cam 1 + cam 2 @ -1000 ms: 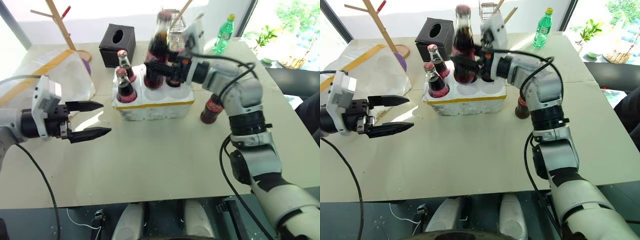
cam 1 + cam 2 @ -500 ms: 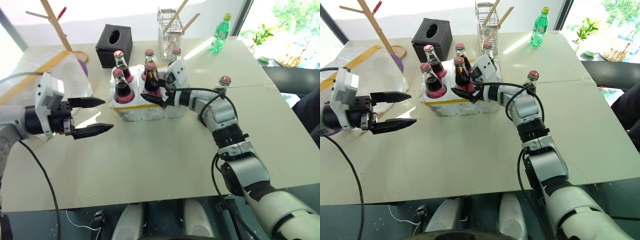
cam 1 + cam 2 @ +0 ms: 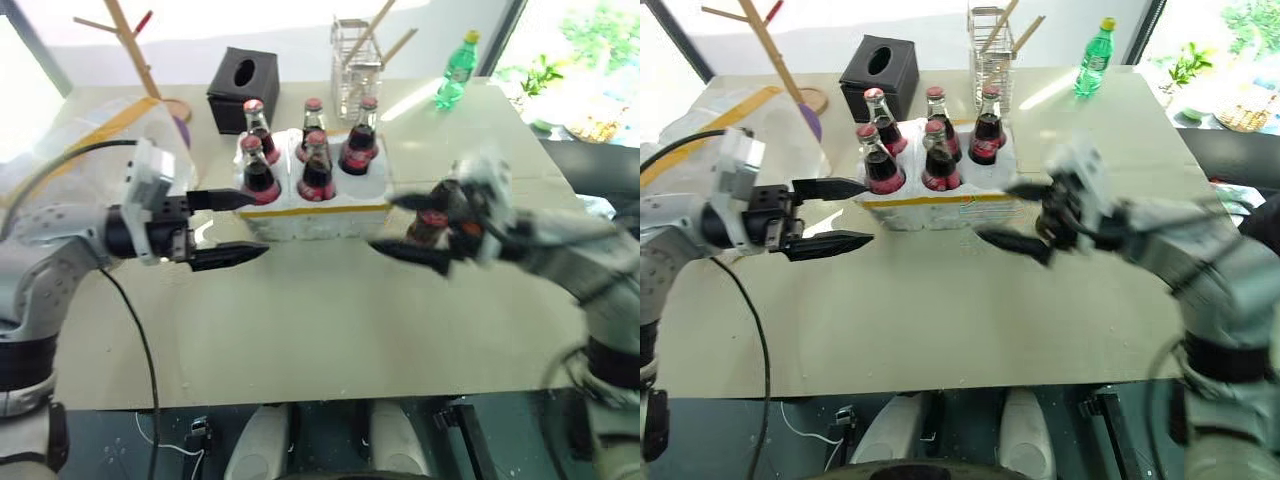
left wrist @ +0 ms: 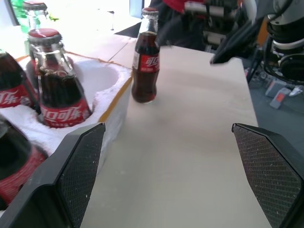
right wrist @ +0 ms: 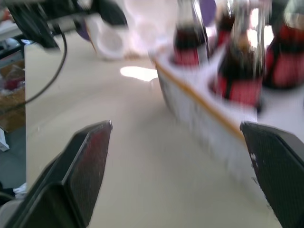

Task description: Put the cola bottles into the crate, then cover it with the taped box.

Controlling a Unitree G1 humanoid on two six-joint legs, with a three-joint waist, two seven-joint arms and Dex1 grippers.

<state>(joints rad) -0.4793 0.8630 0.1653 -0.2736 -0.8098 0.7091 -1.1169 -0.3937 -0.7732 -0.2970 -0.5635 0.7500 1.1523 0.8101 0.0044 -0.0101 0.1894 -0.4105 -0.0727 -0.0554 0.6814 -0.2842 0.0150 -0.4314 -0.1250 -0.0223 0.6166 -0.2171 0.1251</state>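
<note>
Five cola bottles [image 3: 925, 155] stand upright in the round holes of the crate [image 3: 940, 205], three along the far row and two in the near row, so one near hole, the one at the robot's right end, is left free. One last bottle [image 4: 145, 61] stands on the table [image 3: 940, 310] just beside the crate's right end, partly behind the right gripper [image 3: 1020, 215] in the head views; it looks placed there within easy reach of that arm, ready to fill the free hole. Both tools have their jaws spread wide with nothing between them. The right one hangs over the table in front of the crate's right corner, blurred, its fingers aimed toward the crate. The left gripper [image 3: 835, 215] hovers level at the crate's left end, fingers pointing across the front of it, close but not touching. The taped box [image 3: 120, 140] lies at the far left of the table, behind the left arm, well apart from the crate, waiting as a cover once the sixth bottle is in. A black tissue box [image 3: 878, 65] and a green soda bottle [image 3: 1092, 58] stand farther back
</note>
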